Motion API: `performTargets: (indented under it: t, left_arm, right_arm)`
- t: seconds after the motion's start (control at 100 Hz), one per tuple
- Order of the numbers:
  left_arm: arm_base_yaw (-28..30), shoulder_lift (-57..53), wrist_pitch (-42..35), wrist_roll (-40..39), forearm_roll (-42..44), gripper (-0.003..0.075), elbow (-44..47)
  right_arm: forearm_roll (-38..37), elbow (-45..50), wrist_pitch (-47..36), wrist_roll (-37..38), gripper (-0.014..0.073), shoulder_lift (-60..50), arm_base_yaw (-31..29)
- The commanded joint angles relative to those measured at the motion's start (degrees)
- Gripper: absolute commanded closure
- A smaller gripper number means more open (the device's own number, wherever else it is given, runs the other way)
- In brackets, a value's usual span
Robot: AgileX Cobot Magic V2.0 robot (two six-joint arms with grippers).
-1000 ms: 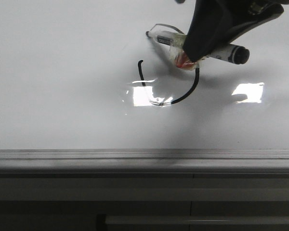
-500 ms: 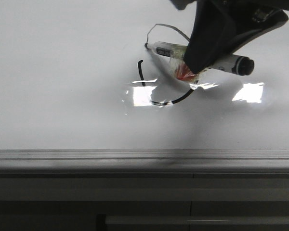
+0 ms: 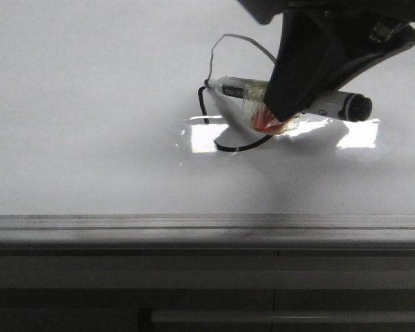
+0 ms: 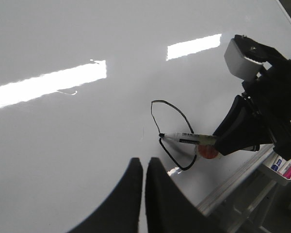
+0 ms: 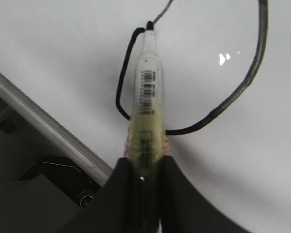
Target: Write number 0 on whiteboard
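Observation:
The whiteboard (image 3: 90, 104) fills the front view. The number 0 (image 3: 243, 148) is a black oval outline, thin at its far side and thick at its near side. My right gripper (image 3: 271, 119) is shut on a marker (image 3: 235, 90), which lies low over the board. The marker's tip touches the top of the oval's left stroke. The right wrist view shows the marker (image 5: 148, 87) between the jaws (image 5: 144, 162), with the 0 (image 5: 254, 63) around it. My left gripper (image 4: 144, 165) is shut and empty above the board (image 4: 63, 145), a short way from the 0 (image 4: 174, 160).
A grey metal edge strip (image 3: 194, 221) runs along the board's near side. Bright light glare (image 3: 356, 133) lies on the board beside the 0. A tray with markers (image 4: 281, 167) sits off the board's edge in the left wrist view.
My right gripper has moved the marker toward the board's near edge. The thin far line has grown longer, and the tip has reached the left stroke.

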Motion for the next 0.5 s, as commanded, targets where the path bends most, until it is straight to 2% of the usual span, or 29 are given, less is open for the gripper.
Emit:
performTargets:
  t: [0.0, 0.36, 0.49]
  left_arm:
    - [0.1, 0.4, -2.7, -0.4, 1.4, 0.0740, -1.6]
    - [0.1, 0.4, -2.7, -0.4, 1.4, 0.0740, -1.6]
    - [0.1, 0.4, -2.7, -0.4, 1.4, 0.0740, -1.6]
  right_arm:
    - [-0.2, -1.1, -0.9, -1.1, 0.0652, -0.9, -0.2]
    - [0.5, -1.1, 0.4, -1.2, 0.0652, -0.9, -0.2]
    - [2.3, -1.1, 0.4, -3.5, 0.0652, -0.9, -0.2]
